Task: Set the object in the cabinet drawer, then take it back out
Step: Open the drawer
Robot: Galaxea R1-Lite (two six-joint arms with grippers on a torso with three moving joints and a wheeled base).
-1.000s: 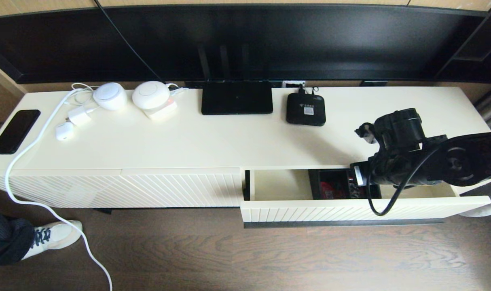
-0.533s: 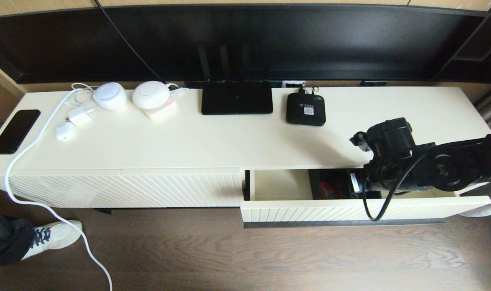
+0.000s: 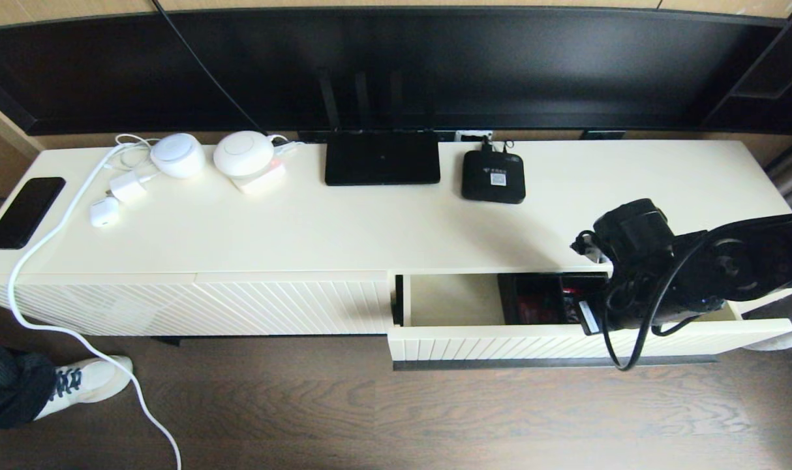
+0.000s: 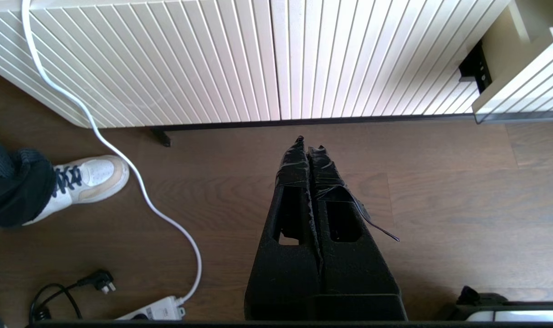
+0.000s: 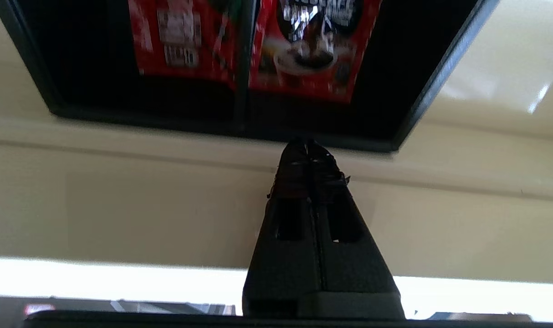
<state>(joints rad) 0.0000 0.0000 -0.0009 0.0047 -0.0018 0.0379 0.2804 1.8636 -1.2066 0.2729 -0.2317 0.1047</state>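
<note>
The cabinet (image 3: 370,228) is seen from above, long and cream, with a ribbed panel (image 3: 194,303) on its left front. The drawer (image 3: 552,339) on the right is pulled out, its slat front and dark handle strip facing the floor (image 3: 396,411). On top, a router (image 3: 381,158), a set-top box (image 3: 492,176), two white round devices, chargers and a phone (image 3: 24,212) are laid out; a white cable (image 3: 57,313) runs down to the floor beside a shoe (image 3: 86,382).

The box (image 3: 543,299) is lying inside the drawer, toward its middle-right, against the back. Red packets (image 5: 299,50) are seen in two of its compartments in the right wrist view.

The right gripper (image 5: 307,146) is down inside the drawer, at the box's near rim; its fingers are pressed together with no gap, and nothing is held. It cannot be told if the tips touch the rim. The left gripper (image 4: 309,143) is parked low over the floor in front of the ribbed panel, fingers likewise pressed together, empty.

Step judged: the box is placed in the drawer and released, so the first half looks done; the shut right fingers are now moving toward the drawer's front to pull it further open. For taking it out, the right fingers would need to be spread, set astride a box wall or divider, closed, then lifted clear of the drawer front without snagging.
</note>
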